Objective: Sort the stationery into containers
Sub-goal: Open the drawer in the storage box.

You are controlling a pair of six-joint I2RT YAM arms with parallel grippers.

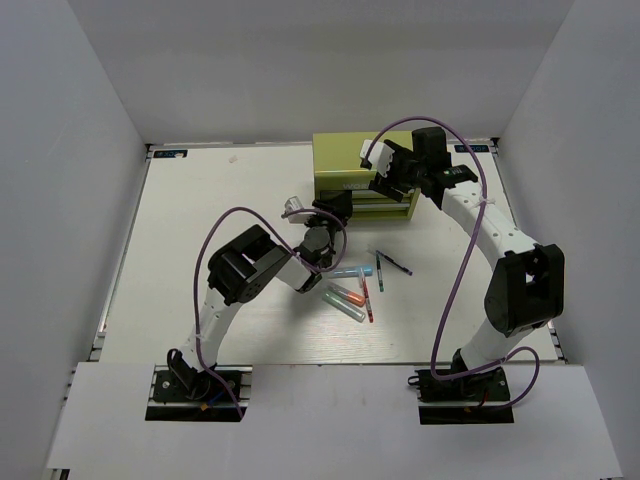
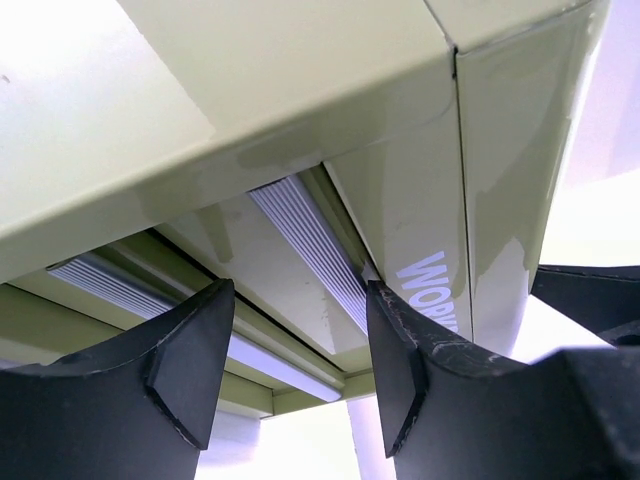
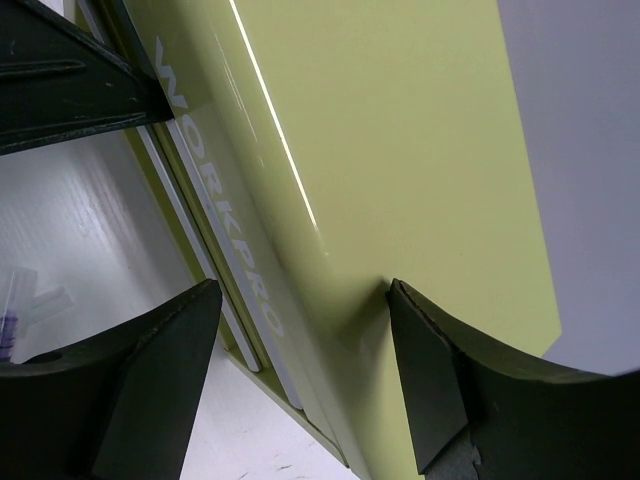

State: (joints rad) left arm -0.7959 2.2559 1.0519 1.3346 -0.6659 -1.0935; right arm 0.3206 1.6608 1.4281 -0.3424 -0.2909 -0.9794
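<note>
Fingers [image 2: 180, 380] of the left gripper [image 2: 295, 330] stand apart with nothing between them. They are held close to the near face of the yellow-green chest [image 1: 342, 158] at its left corner. The left wrist view looks up at ribbed drawer fronts and part of some white lettering. Just near of that gripper, on the white table [image 1: 200, 230], the stationery lies in a loose cluster, near of the chest and not touching it. From the left come a light blue highlighter [image 1: 346, 272], an orange highlighter [image 1: 346, 296], a clear highlighter [image 1: 350, 311], a red pen [image 1: 367, 300], a greenish pen [image 1: 380, 270] and, farthest right, a thin dark pen [image 1: 394, 263]. The chest sits at the far side of the table, right of centre. Over its top, toward the near edge, hangs the right gripper [image 3: 300, 330] with its fingers spread. The chest's smooth top and the word WORKPRO show between them. Whether they touch the metal cannot be told.
</note>
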